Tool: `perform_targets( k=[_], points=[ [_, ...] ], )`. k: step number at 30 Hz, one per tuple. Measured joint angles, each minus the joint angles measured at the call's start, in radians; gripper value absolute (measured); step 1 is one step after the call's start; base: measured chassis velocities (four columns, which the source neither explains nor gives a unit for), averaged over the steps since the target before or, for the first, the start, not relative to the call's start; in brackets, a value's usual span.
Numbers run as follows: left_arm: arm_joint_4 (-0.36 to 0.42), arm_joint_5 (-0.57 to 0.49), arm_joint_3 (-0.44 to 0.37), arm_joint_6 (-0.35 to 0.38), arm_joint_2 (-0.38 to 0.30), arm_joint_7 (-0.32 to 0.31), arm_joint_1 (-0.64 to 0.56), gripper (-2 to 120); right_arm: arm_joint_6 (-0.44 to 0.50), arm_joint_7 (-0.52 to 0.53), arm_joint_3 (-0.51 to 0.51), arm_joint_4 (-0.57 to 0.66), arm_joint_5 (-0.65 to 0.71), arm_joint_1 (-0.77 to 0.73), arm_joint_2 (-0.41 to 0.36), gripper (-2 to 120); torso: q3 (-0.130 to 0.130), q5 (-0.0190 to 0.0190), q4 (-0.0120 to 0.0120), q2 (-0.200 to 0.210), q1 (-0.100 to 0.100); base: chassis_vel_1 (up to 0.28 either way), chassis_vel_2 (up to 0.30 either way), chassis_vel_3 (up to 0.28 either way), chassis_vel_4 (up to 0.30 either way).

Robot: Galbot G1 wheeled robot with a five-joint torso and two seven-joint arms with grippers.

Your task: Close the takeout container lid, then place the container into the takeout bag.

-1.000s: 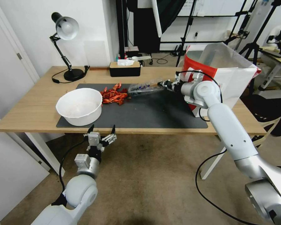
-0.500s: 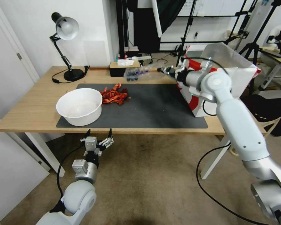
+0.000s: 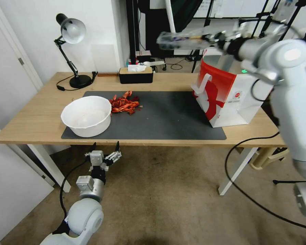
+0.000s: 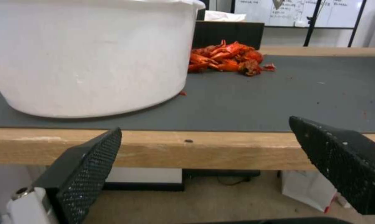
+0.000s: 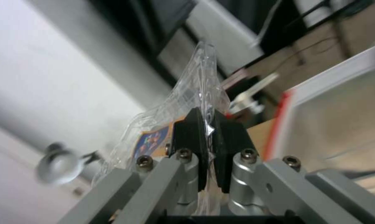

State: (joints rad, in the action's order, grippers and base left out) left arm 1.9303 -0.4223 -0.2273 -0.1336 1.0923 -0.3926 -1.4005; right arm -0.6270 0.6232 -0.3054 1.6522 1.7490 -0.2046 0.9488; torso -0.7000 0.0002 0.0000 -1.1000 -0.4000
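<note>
The right gripper (image 3: pixel 218 36) pinches the rim of the container (image 3: pixel 180 38), held high in the air, its long axis level and stretching from the jaws toward 9 o'clock in the head view. The bag (image 3: pixel 228 92) stands open on the table at about 5 o'clock from the container, below it. The left gripper (image 3: pixel 105 154) hangs spread and empty below the table's near edge, well apart.

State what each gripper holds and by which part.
The right gripper pinches the takeout container by its thin clear plastic edge, holding it in the air beside the takeout bag. The left gripper holds nothing.
</note>
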Motion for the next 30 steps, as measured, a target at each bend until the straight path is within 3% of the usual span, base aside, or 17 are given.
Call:
perform_targets(
  k=[4, 16, 19, 26, 30],
  points=[
    [-0.003, 0.000, 0.008, -0.003, 0.003, 0.000, 0.001, 100, 0.002, 0.054, -0.044, -0.001, -0.001, -0.014, -0.084, 2, 0.000, 0.0000, -0.0002, 0.000, 0.000, 0.000, 0.000, 0.000, 0.000],
    [-0.017, 0.002, 0.046, -0.004, 0.001, 0.000, 0.031, 100, 0.002, 0.102, -0.212, -0.005, -0.014, -0.178, -0.209, 2, 0.000, 0.0003, -0.0001, 0.000, 0.000, 0.000, 0.000, 0.000, 0.000],
    [-0.023, 0.001, 0.057, -0.003, 0.001, 0.001, 0.038, 100, 0.005, 0.105, -0.230, -0.007, -0.014, -0.218, -0.217, 2, 0.000, 0.0001, -0.0009, 0.000, 0.000, 0.000, 0.000, 0.000, 0.000],
    [-0.021, 0.002, 0.063, 0.001, 0.007, 0.002, 0.039, 100, 0.029, 0.113, -0.227, -0.030, -0.014, -0.228, -0.197, 3, 0.000, -0.0003, 0.0004, 0.000, 0.000, 0.000, 0.000, 0.000, 0.000],
    [-0.020, -0.001, 0.062, 0.002, 0.000, 0.002, 0.042, 100, 0.042, 0.115, -0.219, -0.033, -0.015, -0.217, -0.191, 17, 0.000, -0.0004, 0.0002, 0.000, 0.000, 0.000, 0.000, 0.000, 0.000]
  ],
)
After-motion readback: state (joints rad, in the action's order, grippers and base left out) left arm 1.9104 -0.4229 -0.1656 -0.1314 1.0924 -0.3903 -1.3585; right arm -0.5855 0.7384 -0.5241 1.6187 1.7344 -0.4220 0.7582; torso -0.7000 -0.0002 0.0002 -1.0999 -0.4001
